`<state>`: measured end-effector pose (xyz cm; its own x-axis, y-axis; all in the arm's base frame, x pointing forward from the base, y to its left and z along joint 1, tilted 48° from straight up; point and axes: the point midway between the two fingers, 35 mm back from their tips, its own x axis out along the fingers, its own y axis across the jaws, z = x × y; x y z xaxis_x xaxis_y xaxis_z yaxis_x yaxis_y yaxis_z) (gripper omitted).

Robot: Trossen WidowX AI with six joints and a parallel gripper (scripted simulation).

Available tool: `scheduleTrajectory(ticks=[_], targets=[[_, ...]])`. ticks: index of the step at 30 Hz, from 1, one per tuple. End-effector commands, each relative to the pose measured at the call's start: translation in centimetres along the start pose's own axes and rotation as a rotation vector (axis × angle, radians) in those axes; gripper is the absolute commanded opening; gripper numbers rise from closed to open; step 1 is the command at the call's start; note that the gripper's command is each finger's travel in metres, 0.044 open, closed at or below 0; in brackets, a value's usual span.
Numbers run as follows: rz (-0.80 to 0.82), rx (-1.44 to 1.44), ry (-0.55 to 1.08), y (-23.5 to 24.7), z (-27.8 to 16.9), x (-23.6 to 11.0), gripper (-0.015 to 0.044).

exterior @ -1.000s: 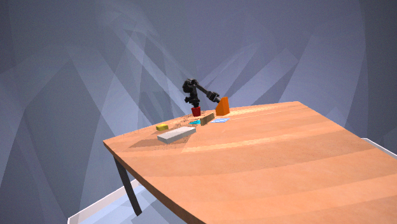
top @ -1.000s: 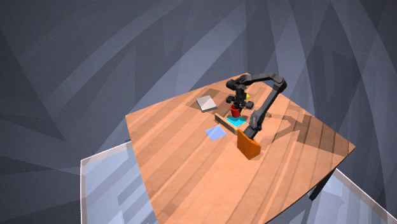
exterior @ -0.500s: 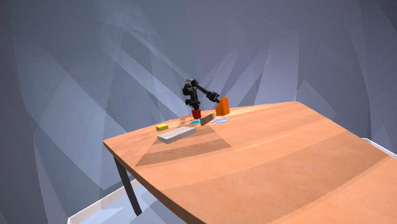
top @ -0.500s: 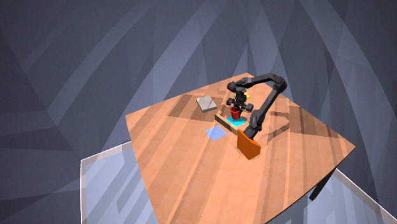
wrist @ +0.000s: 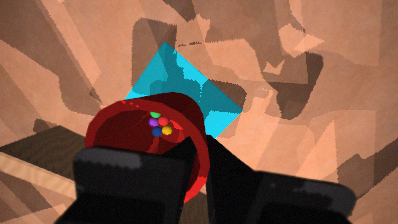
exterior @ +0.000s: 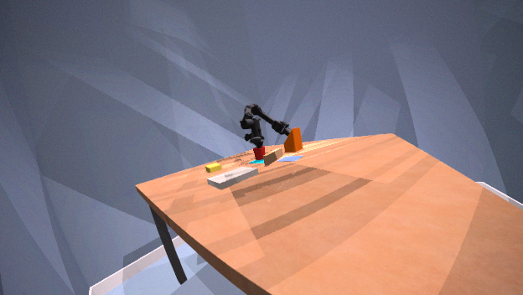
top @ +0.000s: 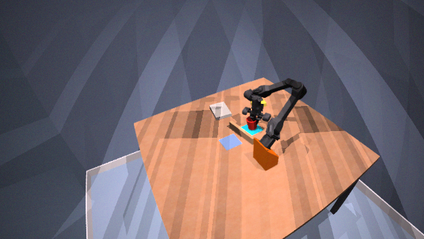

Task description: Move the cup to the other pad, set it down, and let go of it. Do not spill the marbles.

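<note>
Five marbles [wrist: 160,124] sit in the unlabelled red cup [wrist: 145,131], its rim grasped by the pincer [wrist: 199,150] above the cyan pad [wrist: 172,75].

You see a red cup [wrist: 145,127] holding green, red, purple, blue and yellow marbles [wrist: 160,124]. Under it is a cyan pad [wrist: 172,80]; the other pad [top: 230,141] is pale blue. The arm [top: 287,105] and gripper [wrist: 197,165] are black. The table [top: 210,190] is orange-brown wood with darker stripes. The wedge [top: 265,155] is orange, the slab [exterior: 232,177] light grey, the small block [exterior: 213,168] yellow, the bar [exterior: 273,156] tan.
</note>
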<state>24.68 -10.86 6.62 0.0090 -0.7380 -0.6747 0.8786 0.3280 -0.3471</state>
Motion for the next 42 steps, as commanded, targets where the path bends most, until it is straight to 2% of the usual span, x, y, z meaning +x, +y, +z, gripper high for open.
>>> scheduleTrajectory(ticks=[1, 16, 21, 42], targets=[[-0.005, -0.005, -0.002, -0.2, -0.1, 0.6, 0.0000], [-0.002, 0.000, 0.000, -0.1, 0.0, 0.4, 0.0000], [-0.002, 0.000, 0.000, -0.1, 0.0, 0.4, 0.0128], [-0.001, -0.002, 0.002, 0.1, -0.1, -1.4, 0.0128]])
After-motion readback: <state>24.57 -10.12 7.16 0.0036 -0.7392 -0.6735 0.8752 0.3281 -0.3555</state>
